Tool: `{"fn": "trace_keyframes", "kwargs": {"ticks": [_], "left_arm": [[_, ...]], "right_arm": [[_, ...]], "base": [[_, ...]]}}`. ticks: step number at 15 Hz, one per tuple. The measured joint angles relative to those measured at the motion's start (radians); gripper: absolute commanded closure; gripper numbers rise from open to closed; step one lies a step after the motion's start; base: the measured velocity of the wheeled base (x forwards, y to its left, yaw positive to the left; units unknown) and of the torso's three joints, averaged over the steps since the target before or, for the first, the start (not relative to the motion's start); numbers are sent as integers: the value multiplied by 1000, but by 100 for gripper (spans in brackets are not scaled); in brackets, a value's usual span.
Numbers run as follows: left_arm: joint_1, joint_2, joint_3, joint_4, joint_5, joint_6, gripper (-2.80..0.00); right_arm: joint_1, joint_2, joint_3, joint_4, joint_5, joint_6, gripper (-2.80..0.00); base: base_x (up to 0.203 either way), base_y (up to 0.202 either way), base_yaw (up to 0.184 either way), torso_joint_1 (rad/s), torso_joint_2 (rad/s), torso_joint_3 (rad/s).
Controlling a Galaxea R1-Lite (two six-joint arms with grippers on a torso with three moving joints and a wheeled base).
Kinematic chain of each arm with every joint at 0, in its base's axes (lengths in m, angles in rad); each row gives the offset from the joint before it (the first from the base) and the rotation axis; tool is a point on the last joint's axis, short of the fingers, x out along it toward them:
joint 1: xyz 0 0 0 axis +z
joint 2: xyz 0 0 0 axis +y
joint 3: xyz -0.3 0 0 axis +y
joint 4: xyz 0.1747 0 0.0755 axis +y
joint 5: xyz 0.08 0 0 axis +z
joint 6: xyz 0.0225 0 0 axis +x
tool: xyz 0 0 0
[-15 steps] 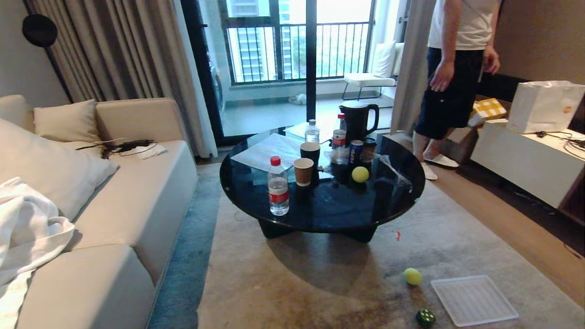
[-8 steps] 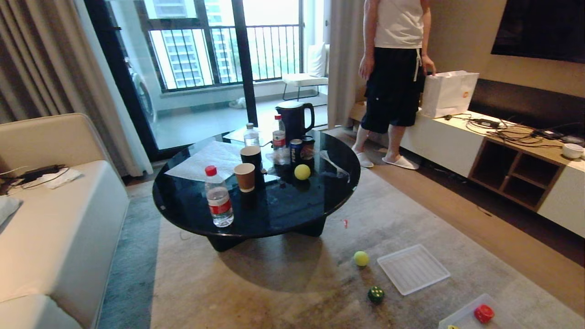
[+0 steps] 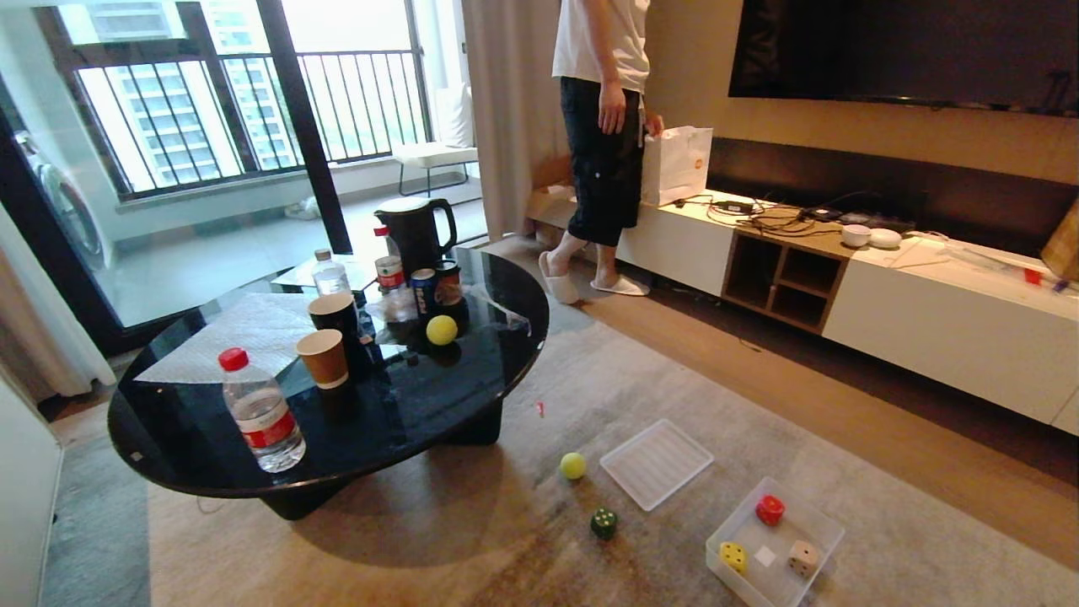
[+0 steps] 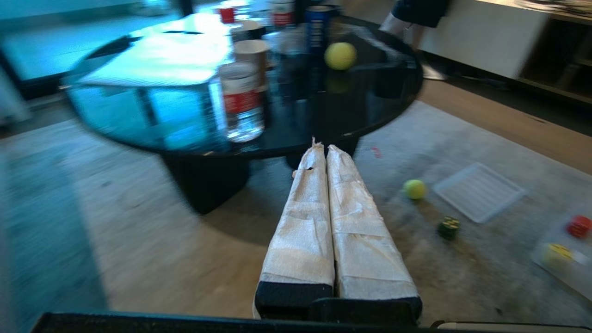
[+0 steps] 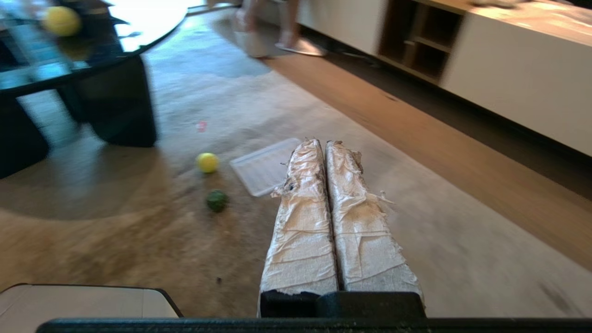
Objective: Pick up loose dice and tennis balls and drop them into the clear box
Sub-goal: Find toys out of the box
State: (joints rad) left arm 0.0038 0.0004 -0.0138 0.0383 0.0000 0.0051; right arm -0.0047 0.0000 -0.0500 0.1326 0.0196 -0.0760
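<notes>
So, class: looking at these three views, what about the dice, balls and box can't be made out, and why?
- Clear box, right wrist view: hidden behind the shut right end effector.
- Clear box, left wrist view: cut off by the frame edge, blurred.
- Dark green die, right wrist view: pips lost to blur.
- Beige die, head view: pips too small to count.
- Person, head view: cut off above the chest.

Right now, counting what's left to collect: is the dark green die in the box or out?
Out: the dark green die lies on the carpet beside the clear box.

Daylight from the balcony window (image 3: 211,110) glares; both wrist views are motion-blurred.
</notes>
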Motion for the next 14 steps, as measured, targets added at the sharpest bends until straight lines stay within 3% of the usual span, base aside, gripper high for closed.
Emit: {"fn": "trace_keyframes", "kwargs": {"ticks": [6, 14], "left_arm": [[0, 0, 0, 0, 0, -1, 0], [0, 0, 0, 0, 0, -2, 0]], "right_arm": [[0, 0, 0, 0, 0, 0, 0], [0, 0, 0, 0, 0, 0, 0]], "base": [[0, 0, 0, 1, 1, -21], [0, 0, 0, 2, 2, -191]]}}
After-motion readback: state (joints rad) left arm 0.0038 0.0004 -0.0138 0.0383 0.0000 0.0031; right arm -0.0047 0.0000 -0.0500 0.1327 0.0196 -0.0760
